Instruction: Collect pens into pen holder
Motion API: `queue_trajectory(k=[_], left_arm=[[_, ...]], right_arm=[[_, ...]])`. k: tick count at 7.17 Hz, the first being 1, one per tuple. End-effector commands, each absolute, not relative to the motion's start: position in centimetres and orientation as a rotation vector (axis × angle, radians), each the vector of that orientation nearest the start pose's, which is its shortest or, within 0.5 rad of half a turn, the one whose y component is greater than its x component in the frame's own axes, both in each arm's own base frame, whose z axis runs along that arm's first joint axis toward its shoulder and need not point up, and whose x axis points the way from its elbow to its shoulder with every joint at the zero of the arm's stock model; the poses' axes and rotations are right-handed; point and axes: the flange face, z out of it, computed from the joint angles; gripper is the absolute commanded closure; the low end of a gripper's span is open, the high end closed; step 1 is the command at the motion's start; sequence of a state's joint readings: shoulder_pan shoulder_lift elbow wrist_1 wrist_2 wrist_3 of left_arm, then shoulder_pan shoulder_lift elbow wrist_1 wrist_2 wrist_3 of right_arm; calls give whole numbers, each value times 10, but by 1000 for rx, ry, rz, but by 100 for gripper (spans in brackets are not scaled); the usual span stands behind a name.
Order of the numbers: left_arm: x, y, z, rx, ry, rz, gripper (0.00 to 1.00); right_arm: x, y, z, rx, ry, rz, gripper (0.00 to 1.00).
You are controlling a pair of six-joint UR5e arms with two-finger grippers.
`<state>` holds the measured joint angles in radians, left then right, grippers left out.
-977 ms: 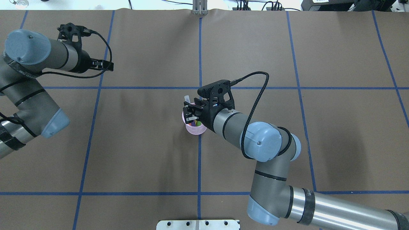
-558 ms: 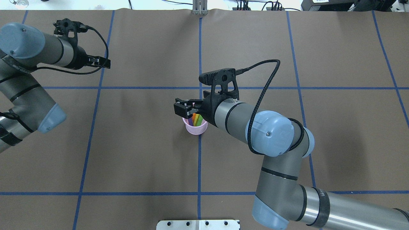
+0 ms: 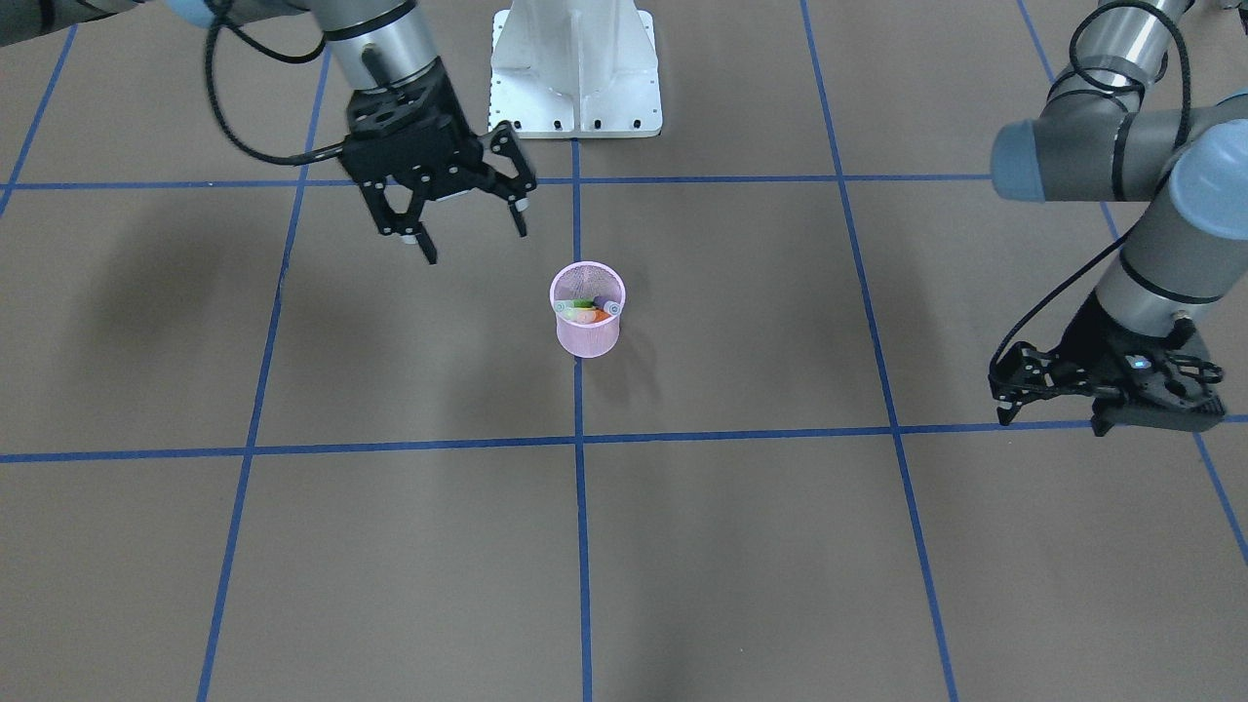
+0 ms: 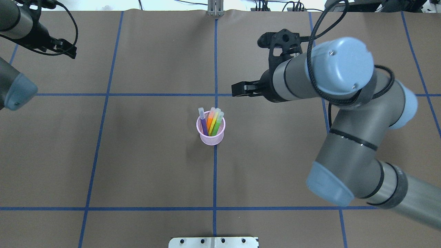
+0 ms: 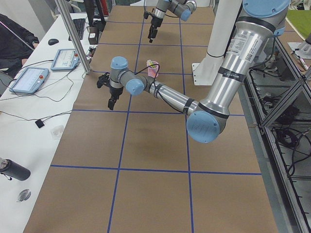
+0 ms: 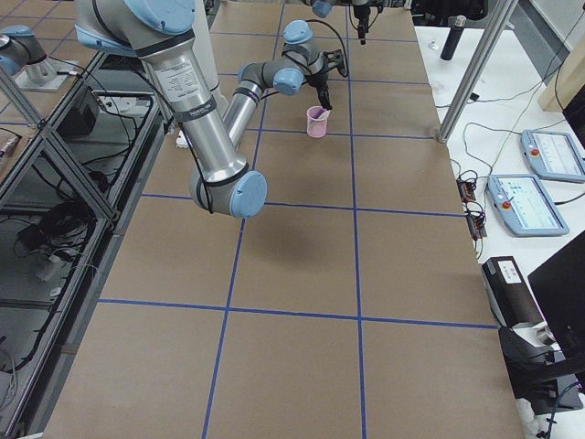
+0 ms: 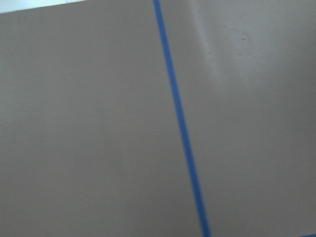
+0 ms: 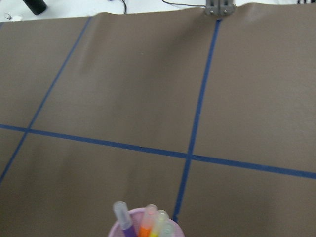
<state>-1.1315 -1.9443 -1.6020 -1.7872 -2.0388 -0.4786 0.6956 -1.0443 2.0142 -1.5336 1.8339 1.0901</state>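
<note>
Overhead exterior, read left to right.
Left gripper (image 4: 69, 51): at the far corner of the tabletop (image 4: 155, 155), well clear of the work; its fingers are parted wide.
Pen holder (image 4: 211, 138): upright at centre, on a blue tape line (image 4: 215, 179).
Pens (image 4: 211, 121): purple, orange, yellow and green, all inside, caps up, leaning on the rim; collection appears complete.
Right gripper (image 4: 239, 91): apart from the holder, fingers spread, empty.

1. The pen holder (image 4: 211, 140) is a small pink mesh cup. It stands upright near the middle of the table (image 4: 155, 155).
2. The purple pen (image 4: 204, 124), orange pen (image 4: 210, 122), yellow pen (image 4: 214, 124) and green pen (image 4: 217, 126) stand inside it, pale caps poking above the rim.
</note>
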Motion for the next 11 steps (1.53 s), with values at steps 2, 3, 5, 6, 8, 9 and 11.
queue_trajectory(k=[2,3,5,6,8,9,11], left_arm=[[53,-635,486,369,555,145,0],[23,-638,518,342,598,213,0],[8,-620,565,301,611,234,0],[-4,-595,604,233,602,199,0],[-36,-574,630,219,600,205,0],[-41,-559,641,190,679,182,0],[-53,-528,634,163,746,140,0]], right_arm=[[-232,-506,316,293,-745,12,0],[-185,-514,361,270,-694,17,0],[-123,-533,421,215,-647,51,0],[-88,-542,467,130,-696,32,0],[-23,-539,539,85,-698,3,0],[-3,-523,561,68,-691,18,0],[3,-504,578,31,-710,38,0]])
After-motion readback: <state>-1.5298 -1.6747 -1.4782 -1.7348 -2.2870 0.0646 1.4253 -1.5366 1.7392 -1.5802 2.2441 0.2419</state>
